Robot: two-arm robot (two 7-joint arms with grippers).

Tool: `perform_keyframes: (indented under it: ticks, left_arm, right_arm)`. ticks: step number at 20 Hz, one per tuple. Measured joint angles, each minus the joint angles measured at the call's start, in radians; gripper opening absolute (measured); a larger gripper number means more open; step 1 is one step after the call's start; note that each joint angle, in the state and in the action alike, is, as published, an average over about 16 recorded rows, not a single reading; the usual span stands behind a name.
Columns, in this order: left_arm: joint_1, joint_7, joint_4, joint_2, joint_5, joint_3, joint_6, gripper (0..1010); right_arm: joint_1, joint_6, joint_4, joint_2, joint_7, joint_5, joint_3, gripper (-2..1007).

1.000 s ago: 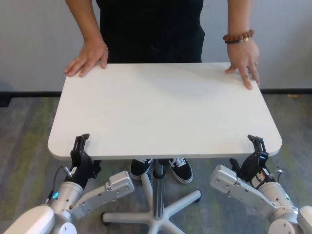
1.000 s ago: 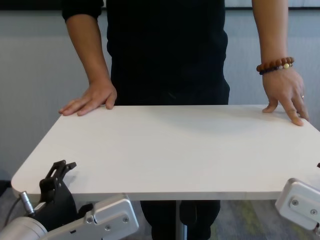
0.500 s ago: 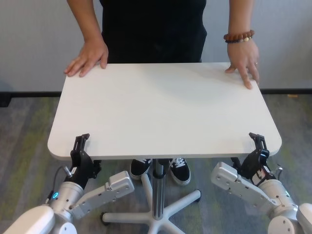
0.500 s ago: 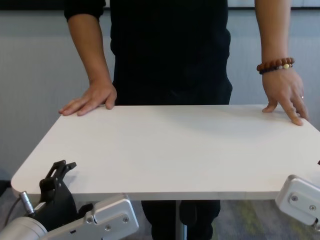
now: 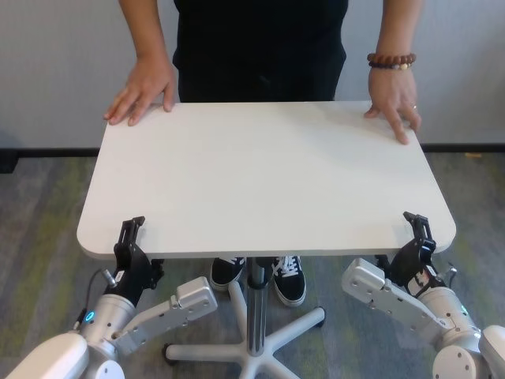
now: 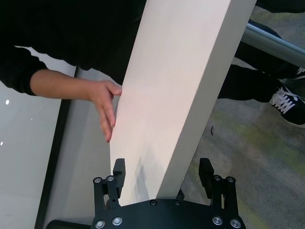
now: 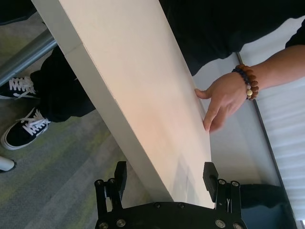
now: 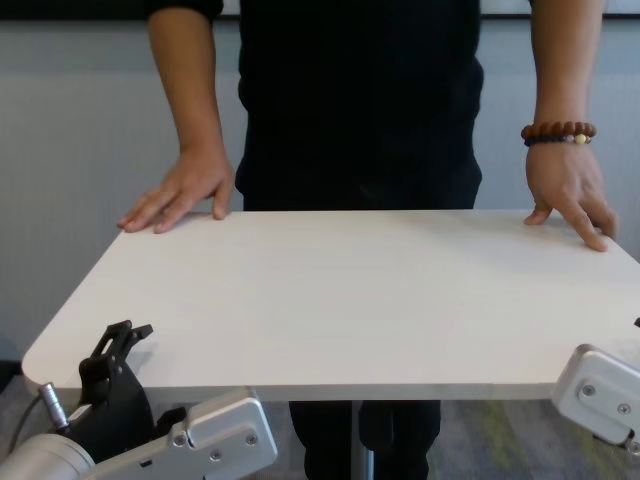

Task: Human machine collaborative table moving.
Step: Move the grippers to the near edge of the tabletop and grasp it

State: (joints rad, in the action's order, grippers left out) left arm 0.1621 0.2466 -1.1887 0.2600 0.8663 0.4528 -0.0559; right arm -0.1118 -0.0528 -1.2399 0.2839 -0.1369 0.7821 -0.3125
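Observation:
The table (image 5: 268, 174) is a white rectangular top on a silver pole (image 5: 255, 308). The human (image 5: 260, 39), in a black top, stands at its far side. One flat hand (image 5: 142, 91) rests on the far left corner. The other hand (image 5: 393, 103), with a beaded bracelet (image 5: 390, 60), rests on the far right corner. My left gripper (image 5: 130, 237) is at the near left edge. It is open, with one finger above and one below the table edge (image 6: 190, 109). My right gripper (image 5: 417, 233) is open too and straddles the near right edge (image 7: 109, 109) the same way.
The table's white star base (image 5: 300, 324) spreads over grey carpet just ahead of my arms. The human's black-and-white shoes (image 5: 288, 276) stand beside the pole. A pale wall (image 5: 55, 63) closes the far side. Open carpet (image 5: 39, 237) lies left and right of the table.
The human's body and arms have shifted slightly to the right, hands still on the far corners. My right gripper has shifted slightly forward. The left arm has not moved.

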Motion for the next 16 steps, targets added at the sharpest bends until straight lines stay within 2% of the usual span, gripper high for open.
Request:
perform_keyframes:
  ticks: [16]
  left_arm:
    - [0.000, 0.000, 0.000, 0.000, 0.000, 0.000, 0.000, 1000]
  right_arm:
    - [-0.008, 0.063, 0.026, -0.011, -0.007, -0.044, 0.019, 1005]
